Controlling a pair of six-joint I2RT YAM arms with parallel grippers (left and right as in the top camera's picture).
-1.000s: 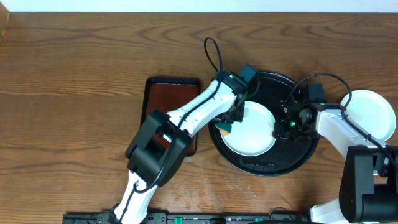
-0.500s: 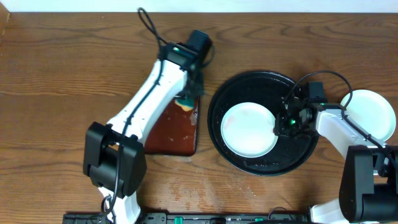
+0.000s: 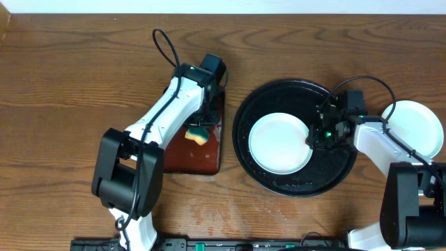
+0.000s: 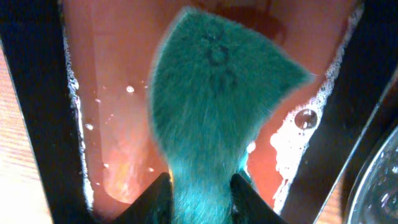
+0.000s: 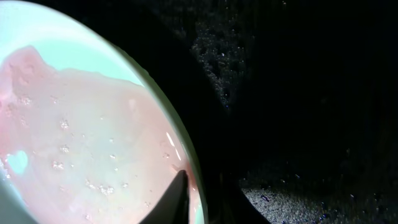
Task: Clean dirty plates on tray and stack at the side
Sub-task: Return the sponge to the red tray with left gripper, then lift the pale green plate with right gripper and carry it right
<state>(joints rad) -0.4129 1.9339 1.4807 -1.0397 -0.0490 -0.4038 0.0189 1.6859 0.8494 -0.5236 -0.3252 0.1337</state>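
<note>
A white plate (image 3: 279, 146) lies in the glossy black tray (image 3: 293, 185); in the right wrist view a pinkish, bubbly film covers the plate (image 5: 74, 124). My right gripper (image 3: 313, 139) straddles its right rim, one finger inside the plate and the other outside, dark against the tray (image 5: 298, 93). In that close view the right gripper (image 5: 202, 196) is closing on the rim. A second white plate (image 3: 418, 129) rests on the table right of the tray. My left gripper (image 3: 201, 124) holds a green and yellow sponge (image 3: 197, 134) over the red-brown tray.
The red-brown rectangular tray (image 3: 209, 157) lies left of the black tray and holds soapy liquid (image 4: 118, 124) with foam at its edges. The sponge (image 4: 217, 93) fans out wide beyond the left gripper (image 4: 200, 196). Both arms' bases stand at the front table edge.
My left arm swung from the plate on the black tray to the red-brown tray, carrying the sponge, then brought it down toward the tray's middle. The right arm and the plate stayed put.
</note>
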